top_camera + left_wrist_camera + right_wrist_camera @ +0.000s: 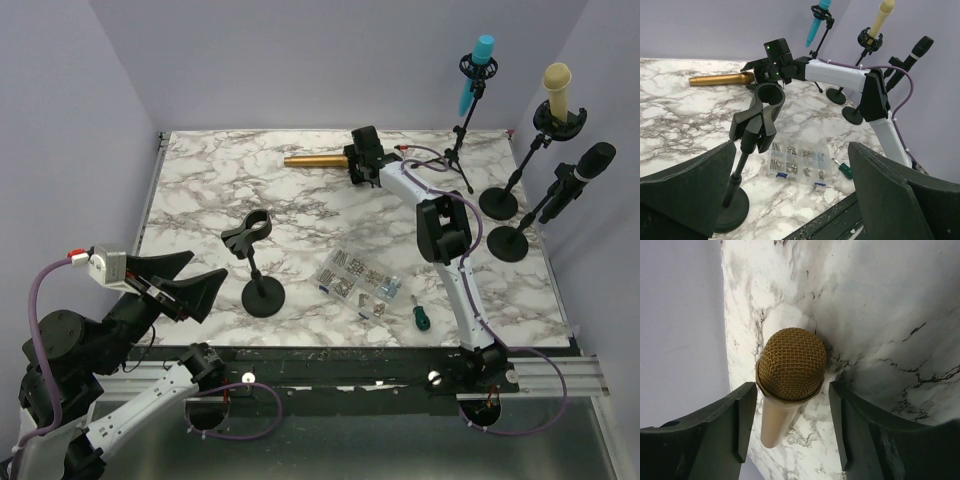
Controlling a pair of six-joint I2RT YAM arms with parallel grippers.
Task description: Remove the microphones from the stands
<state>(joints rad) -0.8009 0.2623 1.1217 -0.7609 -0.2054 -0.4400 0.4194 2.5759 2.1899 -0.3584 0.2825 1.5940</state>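
The gold microphone [315,159] lies flat on the marble table [200,200] near the back edge, away from its stand. My right gripper [352,160] straddles its mesh head [792,365] with the fingers [740,410] spread; a gap shows beside the head, so it is open. The black stand [262,290] with its empty clip [248,232] is at the table's middle left, also seen in the left wrist view as the stand [760,115]. My left gripper [190,280] hovers wide open at the front left, near the stand's base, holding nothing [792,146].
A clear box of screws [362,280] and a green screwdriver [420,317] lie right of the stand. Three other stands at the back right hold a blue microphone [478,70], a cream one [557,95] and a black one [585,170]. Walls close in behind.
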